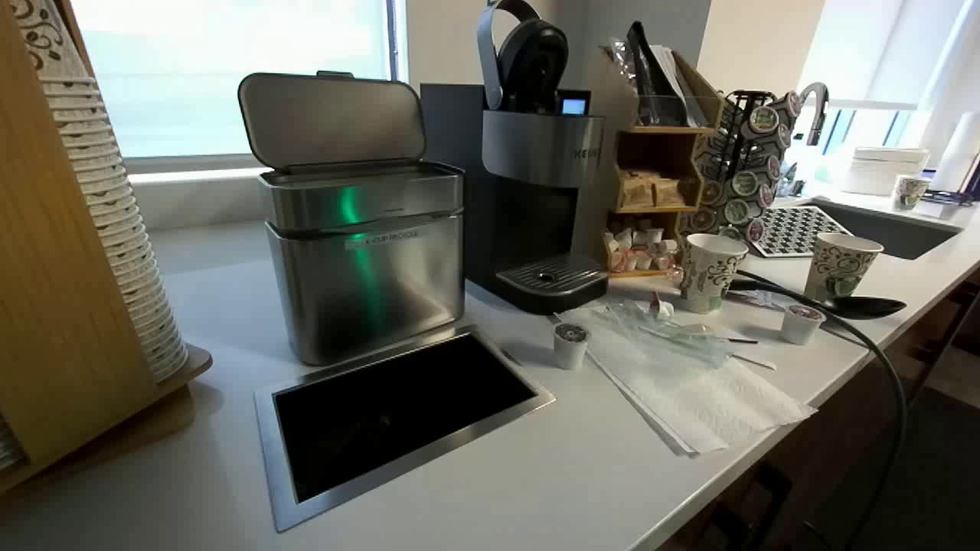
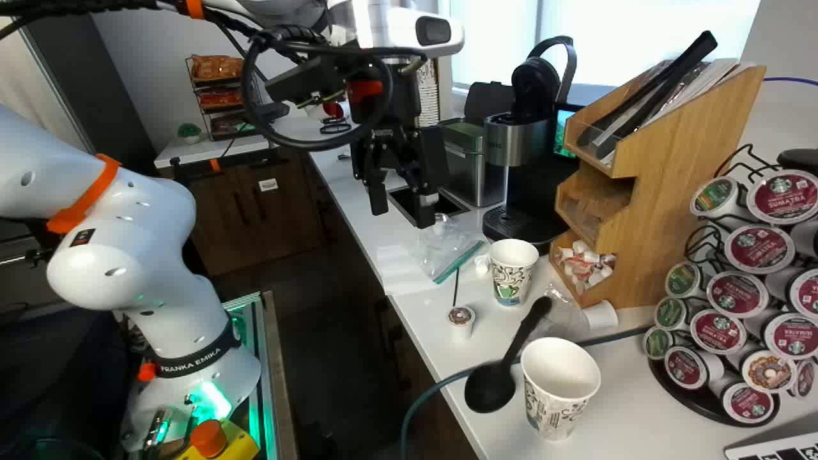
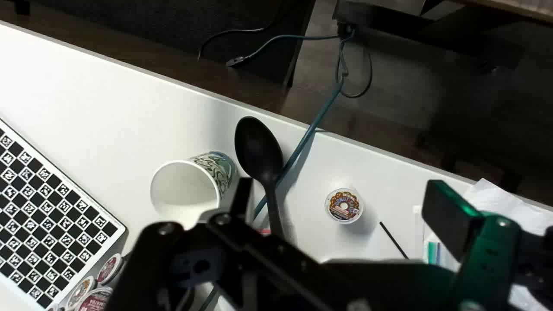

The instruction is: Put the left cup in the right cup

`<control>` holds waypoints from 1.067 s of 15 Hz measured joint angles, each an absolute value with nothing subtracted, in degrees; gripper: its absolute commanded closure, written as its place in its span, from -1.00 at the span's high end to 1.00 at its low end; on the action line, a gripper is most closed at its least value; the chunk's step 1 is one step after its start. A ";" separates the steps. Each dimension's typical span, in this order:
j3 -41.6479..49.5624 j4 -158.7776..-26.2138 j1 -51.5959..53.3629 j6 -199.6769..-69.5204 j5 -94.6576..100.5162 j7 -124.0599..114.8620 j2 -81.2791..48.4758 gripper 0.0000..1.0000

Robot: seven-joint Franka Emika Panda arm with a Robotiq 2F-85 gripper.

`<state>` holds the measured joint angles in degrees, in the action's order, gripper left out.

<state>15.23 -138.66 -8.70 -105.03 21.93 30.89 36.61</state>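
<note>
The left cup [image 2: 510, 281] stands upright on the worktop [image 1: 536, 490], white paper printed with grey swirls and a green cup motif, its open mouth facing up. It is near the coffee maker [image 1: 536, 149], just beside a small white tub [image 2: 482, 266]. The right cup [image 2: 555, 399], similarly printed, stands upright too, apart from it and nearer the sink [image 1: 894, 228].

My jaws are spread wide, their two dark fingers [image 2: 423, 207] pointing down, above the worktop and apart from both cups. In the wrist view they cover the lower part, so I cannot tell whether the left cup shows there; one finger partly hides the right cup. A coffee pod [image 3: 344, 206] stands on the worktop, seen between my fingers.

A black spoon [image 3: 259, 151] lies with its bowl just beside the right cup and its handle reaching towards the left one, crossing a teal cable [image 3: 299, 149]. A clear plastic bag [image 2: 444, 249] lies partly on white paper towels [image 1: 712, 405].

In an exterior view I see a metal bin [image 1: 367, 268], lid raised, beside the coffee maker and behind a metal-framed opening [image 1: 421, 454]. On the coffee maker's other side are a wooden organiser [image 2: 690, 204] and racked pods [image 2: 759, 248]; a black-and-white patterned board [image 3: 52, 224] lies by the sink.
</note>
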 measured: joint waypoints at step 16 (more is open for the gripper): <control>12.62 -129.40 -7.53 -120.09 6.50 4.79 13.81 1.00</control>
